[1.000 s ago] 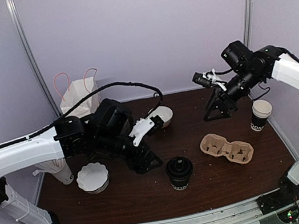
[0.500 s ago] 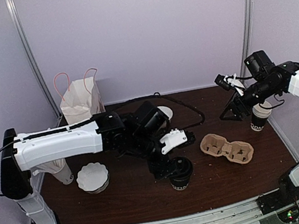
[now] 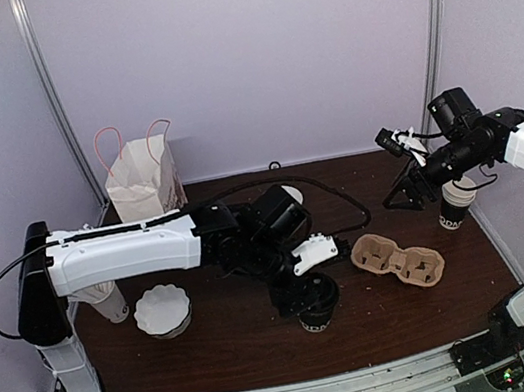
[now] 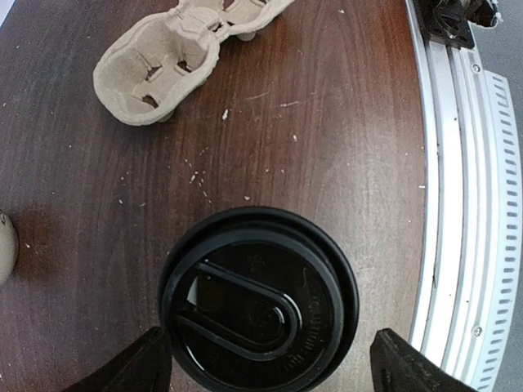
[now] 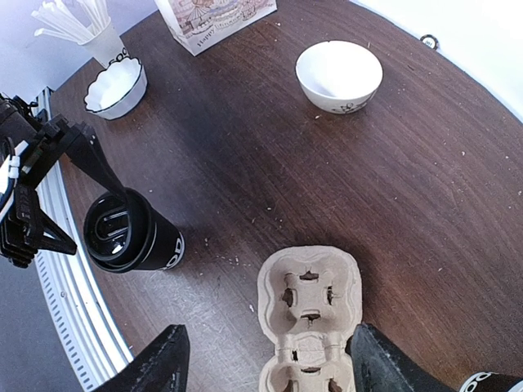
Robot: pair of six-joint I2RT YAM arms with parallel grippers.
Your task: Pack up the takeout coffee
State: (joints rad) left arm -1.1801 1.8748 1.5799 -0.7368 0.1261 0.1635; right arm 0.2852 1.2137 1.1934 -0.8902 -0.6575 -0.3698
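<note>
The takeout coffee (image 4: 260, 306), a black cup with a round black lid, stands near the table's front edge. My left gripper (image 4: 274, 366) hovers straight over it, open, one finger on each side of the lid and a gap on the right side. From above, the left gripper (image 3: 305, 298) covers most of the coffee (image 3: 317, 320). My right gripper (image 3: 407, 199) hangs open in the air at the right, above the brown cup carrier (image 5: 310, 314), holding nothing. In its wrist view the right gripper (image 5: 274, 359) looks down on the coffee (image 5: 131, 233) at the left.
A white paper bag (image 3: 142, 176) stands at the back left. A lidless black cup (image 3: 458, 202) stands at the right edge. The carrier (image 3: 398, 260) lies right of centre. A white bowl (image 5: 339, 75), a fluted dish (image 3: 162, 310) and a cup of straws (image 5: 102, 41) stand around.
My left arm has swung right from the table's middle to over the lidded cup, its jaws wider. My right arm has drawn back right, beside the lidless cup.
</note>
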